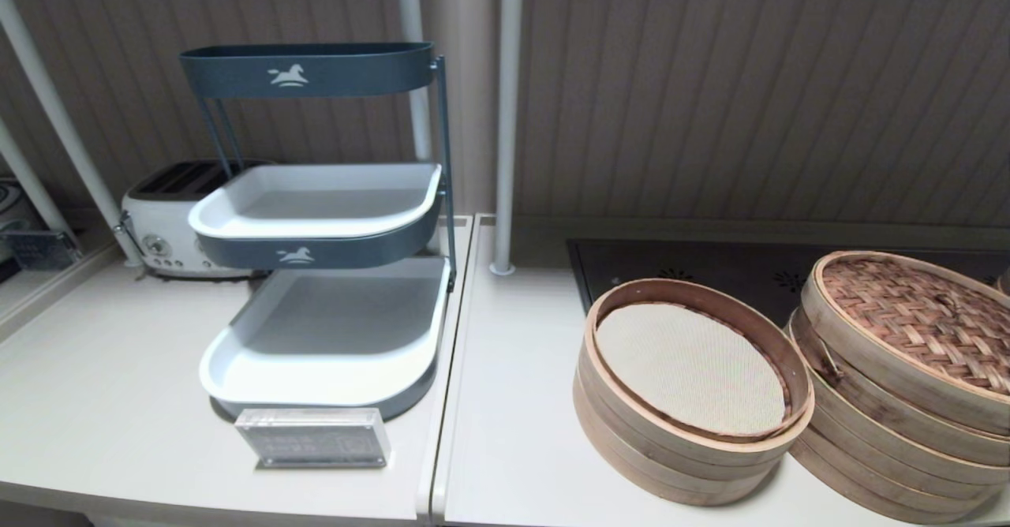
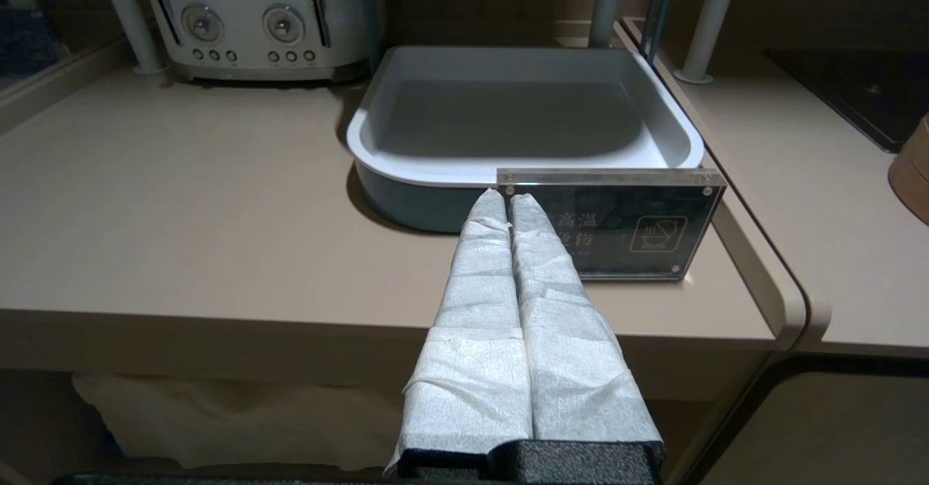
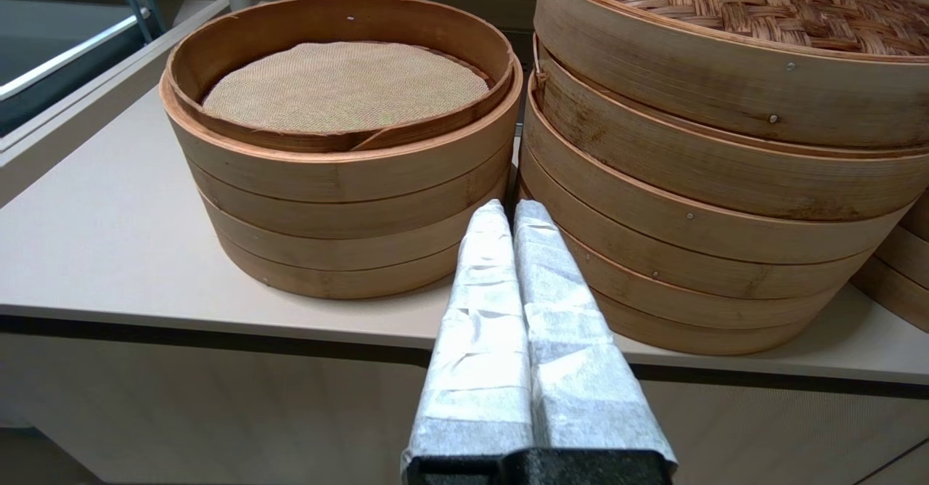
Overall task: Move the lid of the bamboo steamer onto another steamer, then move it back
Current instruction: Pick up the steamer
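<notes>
Two full bamboo steamer stacks (image 1: 694, 401) (image 1: 892, 424), one woven lid (image 1: 915, 314), one three-tier rack (image 1: 323, 219), one toaster (image 1: 162, 223), one acrylic sign (image 1: 314, 437).

The bamboo steamer lid (image 1: 915, 318), reddish-brown herringbone weave within a pale rim, is lying flat atop another steamer (image 1: 876, 440), a stack of pale bamboo rings.

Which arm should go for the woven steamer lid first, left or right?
Right. The right gripper points at the two steamers, with the lid on the stack just beyond it. The left gripper faces the tray rack and the sign, well off to the side.
</notes>
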